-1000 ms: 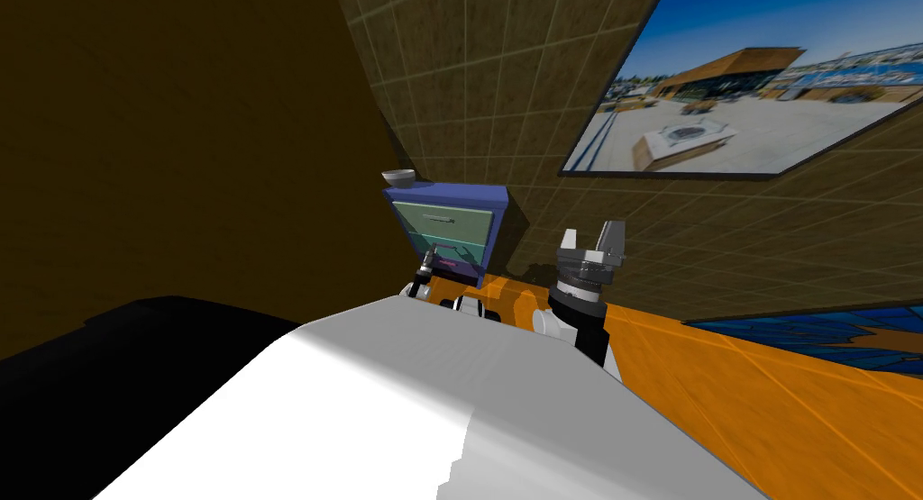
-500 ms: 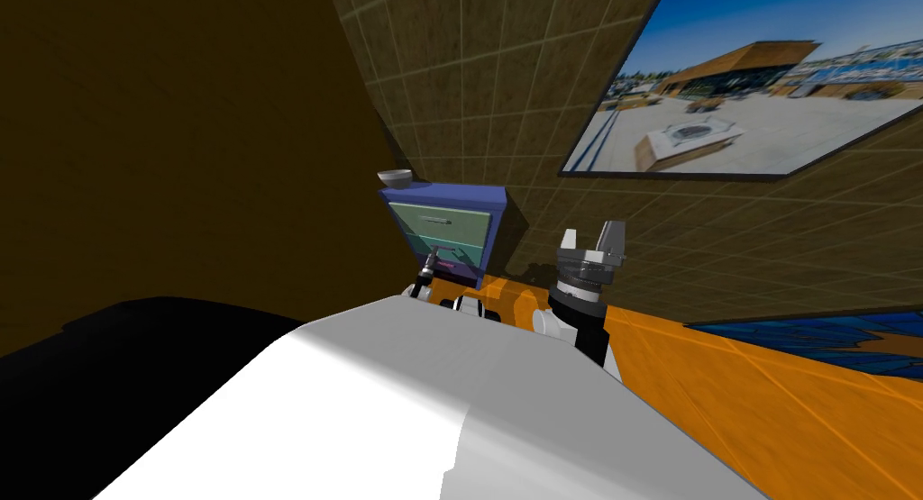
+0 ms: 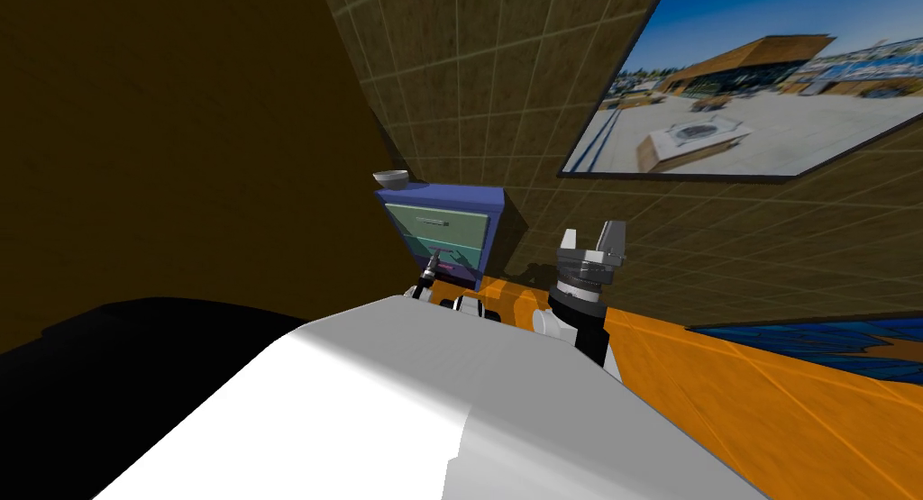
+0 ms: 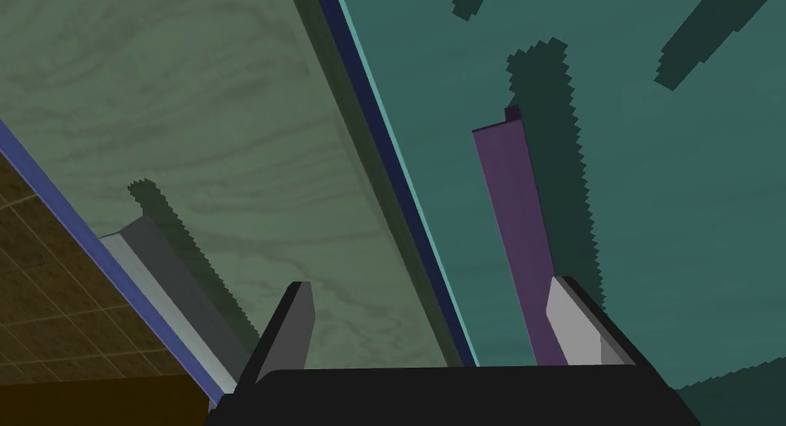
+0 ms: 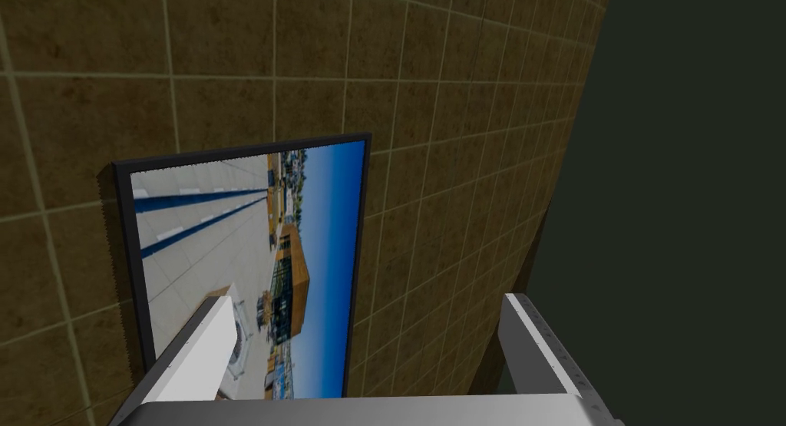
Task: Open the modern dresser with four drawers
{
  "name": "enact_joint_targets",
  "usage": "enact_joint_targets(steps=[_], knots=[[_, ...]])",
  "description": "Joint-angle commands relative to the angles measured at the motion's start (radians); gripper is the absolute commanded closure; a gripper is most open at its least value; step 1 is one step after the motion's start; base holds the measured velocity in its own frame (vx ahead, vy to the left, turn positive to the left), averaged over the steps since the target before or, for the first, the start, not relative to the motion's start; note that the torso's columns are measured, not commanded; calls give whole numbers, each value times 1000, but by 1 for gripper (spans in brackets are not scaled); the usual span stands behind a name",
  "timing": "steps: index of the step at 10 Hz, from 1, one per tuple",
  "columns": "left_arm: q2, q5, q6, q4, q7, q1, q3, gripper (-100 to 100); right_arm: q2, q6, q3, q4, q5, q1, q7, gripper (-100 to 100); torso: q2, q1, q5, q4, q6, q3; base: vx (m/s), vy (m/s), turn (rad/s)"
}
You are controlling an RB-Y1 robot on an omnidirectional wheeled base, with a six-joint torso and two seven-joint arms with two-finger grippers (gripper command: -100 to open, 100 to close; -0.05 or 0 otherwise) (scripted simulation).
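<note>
Left end effector is spread wide, a short way in front of the teal drawer front. The slim purple bar handle runs just inside one finger (touching or not, I can't tell). The next drawer up has a pale green wood-grained front with a grey bar handle. Both sit in the blue-framed dresser, which stands on the orange floor against the brown tiled wall with a small grey bowl on top. Right end effector is held raised off to the dresser's side, fingers apart too.
</note>
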Motion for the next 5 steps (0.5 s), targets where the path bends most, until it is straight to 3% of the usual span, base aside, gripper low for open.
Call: enact_joint_targets(steps=[1,5], knots=[[-2,-3,-16,73,1,-25,1,-100,0,0,0,0,0,0,0,0,1,1,0,0,0,1,26,-16,3],[-16,-11,-35,179,2,-65,1,-100,0,0,0,0,0,0,0,0,0,0,0,0,0,0,40,-22,3]])
